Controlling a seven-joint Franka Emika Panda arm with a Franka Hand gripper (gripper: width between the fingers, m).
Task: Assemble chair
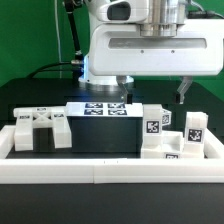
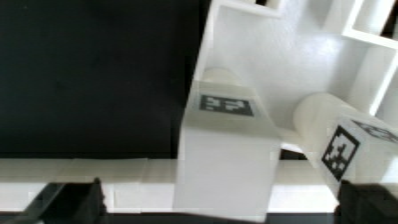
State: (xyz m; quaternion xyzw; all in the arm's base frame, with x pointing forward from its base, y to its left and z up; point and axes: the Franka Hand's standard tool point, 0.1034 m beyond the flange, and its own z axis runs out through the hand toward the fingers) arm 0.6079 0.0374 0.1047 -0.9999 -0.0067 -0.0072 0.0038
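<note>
Several white chair parts (image 1: 152, 130) rest on the black bench (image 1: 30, 95); I see the hand (image 2: 217, 202) spread wide, gripping nothing.

Open black table (image 1: 105, 138) is being left between the slotted seat block (image 1: 40, 130) and the tagged white parts (image 1: 162, 135) crowded at the exterior view's right. The front is being closed off by the border rail (image 1: 110, 173). In the wrist view, passage is being blocked by an upright tagged part (image 2: 231, 135).

Black table (image 1: 40, 100) holds white chair parts (image 1: 40, 130) and border rail (image 1: 100, 175)
</note>
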